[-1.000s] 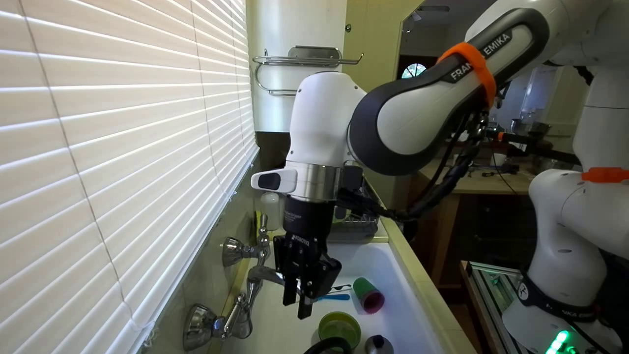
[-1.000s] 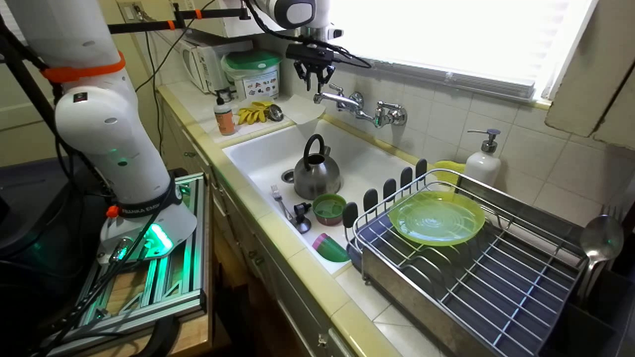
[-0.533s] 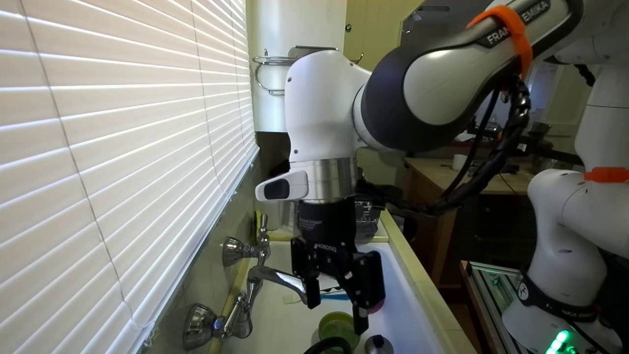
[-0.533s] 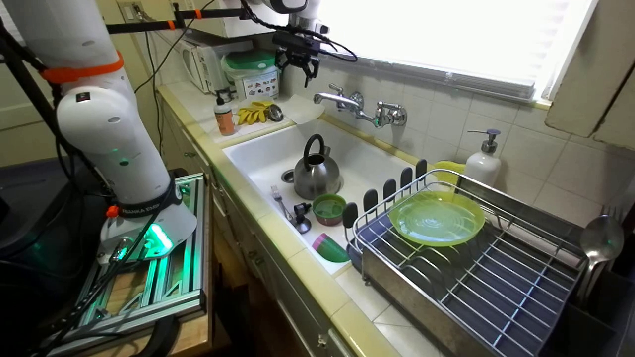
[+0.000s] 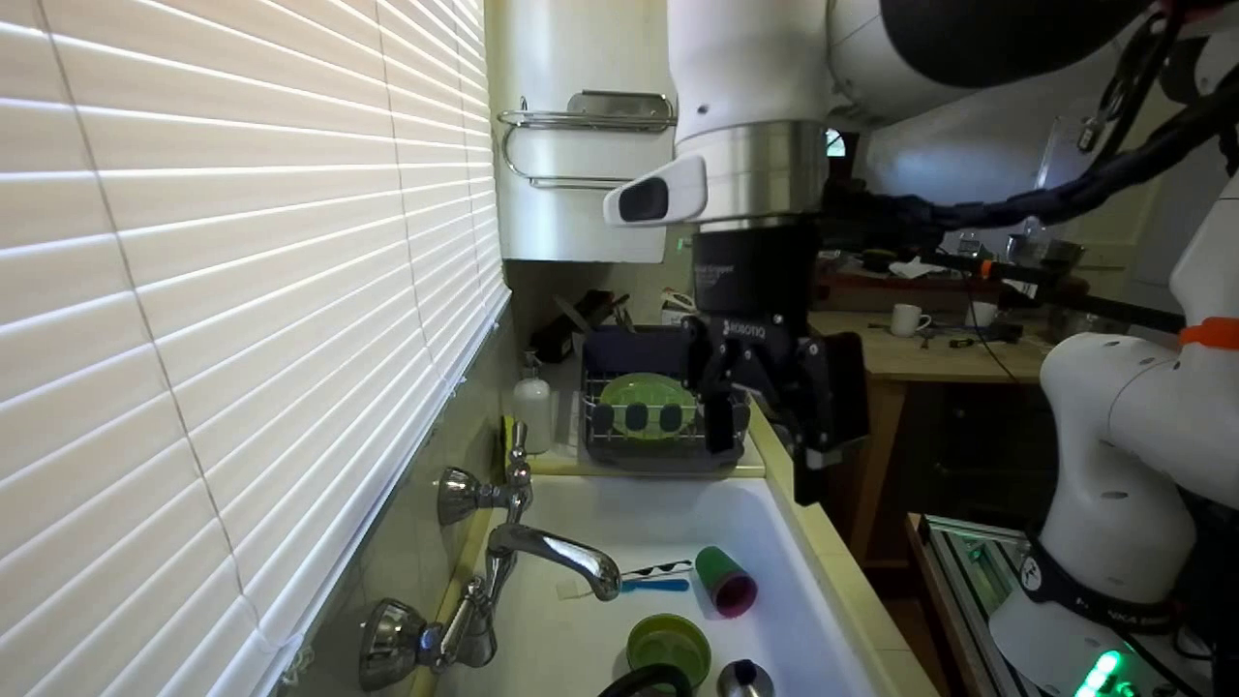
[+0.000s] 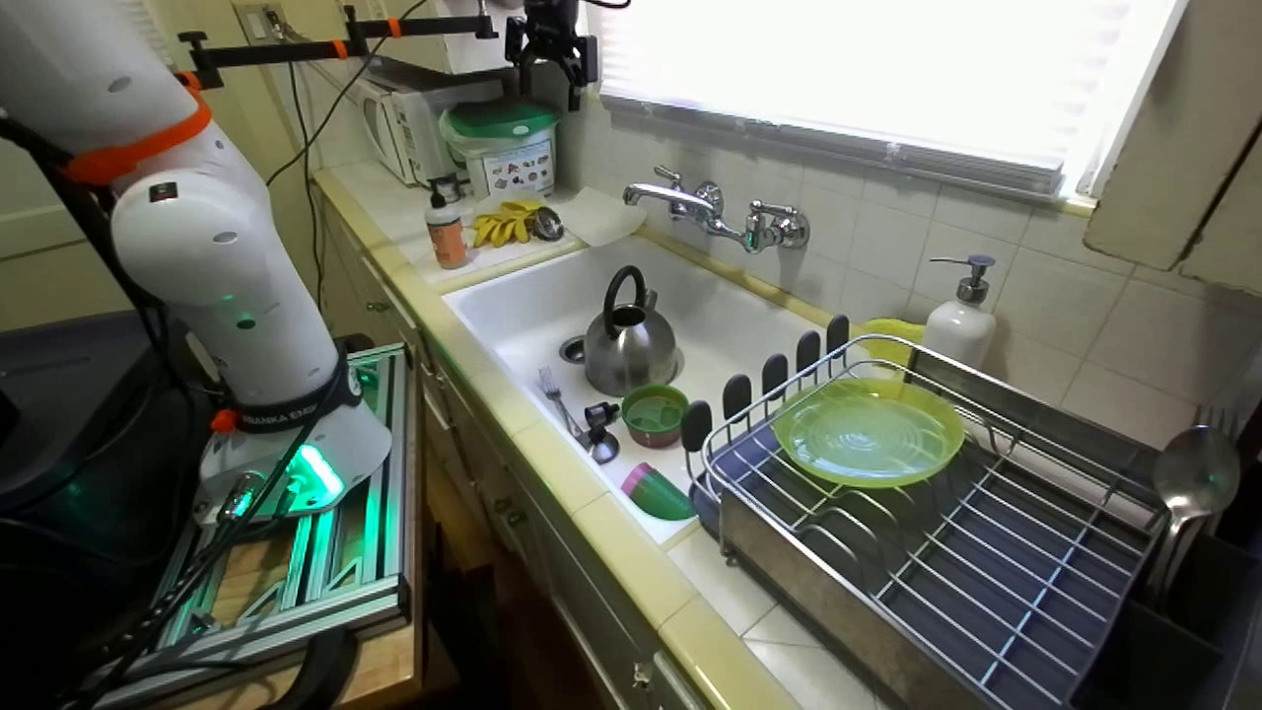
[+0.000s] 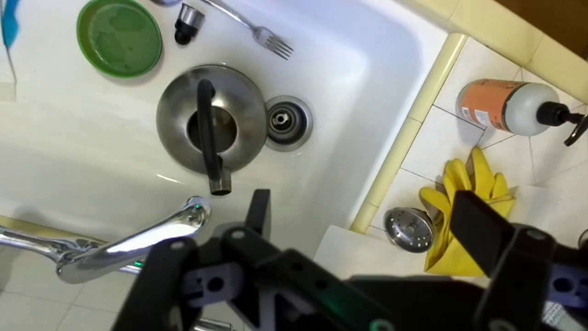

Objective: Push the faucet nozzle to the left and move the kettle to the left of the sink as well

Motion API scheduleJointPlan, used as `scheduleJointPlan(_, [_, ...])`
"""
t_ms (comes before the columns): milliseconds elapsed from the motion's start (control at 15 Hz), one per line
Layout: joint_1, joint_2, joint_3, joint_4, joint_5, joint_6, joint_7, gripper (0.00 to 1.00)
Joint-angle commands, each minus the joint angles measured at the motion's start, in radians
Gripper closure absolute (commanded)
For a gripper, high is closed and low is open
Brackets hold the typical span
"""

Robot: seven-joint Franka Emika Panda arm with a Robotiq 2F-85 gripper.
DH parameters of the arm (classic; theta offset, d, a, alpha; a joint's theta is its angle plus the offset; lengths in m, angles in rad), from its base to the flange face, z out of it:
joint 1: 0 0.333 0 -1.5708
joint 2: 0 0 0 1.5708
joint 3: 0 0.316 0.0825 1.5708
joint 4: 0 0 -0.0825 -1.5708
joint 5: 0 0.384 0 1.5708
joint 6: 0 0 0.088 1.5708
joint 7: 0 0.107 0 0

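Observation:
The silver faucet nozzle [image 5: 566, 554] reaches out from the wall over the white sink [image 6: 513, 316]; its free end shows left of the jaws in the wrist view. In the basin the steel kettle [image 6: 631, 360] stands upright beside the drain, its black handle arched and its spout [image 7: 220, 183] turned toward the faucet side. An exterior view shows only the kettle's handle [image 5: 644, 678] at the bottom edge. High above the sink, apart from both nozzle and kettle, my gripper [image 5: 763, 469] is wide open. Nothing lies between its fingers [image 7: 261, 207].
A green bowl [image 6: 654, 414], a fork [image 6: 554, 391] and a green-pink cup [image 6: 656, 493] share the basin with the kettle. Past one end are yellow gloves [image 6: 505, 225], a strainer [image 7: 409, 229] and an orange-labelled bottle [image 6: 446, 237]. A dish rack [image 6: 937, 552] borders the opposite end.
My gripper has opened wide, risen and moved away from the nozzle's end, toward the counter's front side. Nozzle and kettle show no visible shift.

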Motion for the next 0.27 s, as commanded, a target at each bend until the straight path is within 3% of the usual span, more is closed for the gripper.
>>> scheduleJointPlan(0, [0.022,-0.007,-0.018,0.004,-0.005,-0.002,0.004,0.00])
scheduleJointPlan(200, [0.022,0.018,-0.018,0.004,-0.004,-0.001,0.002,0.00])
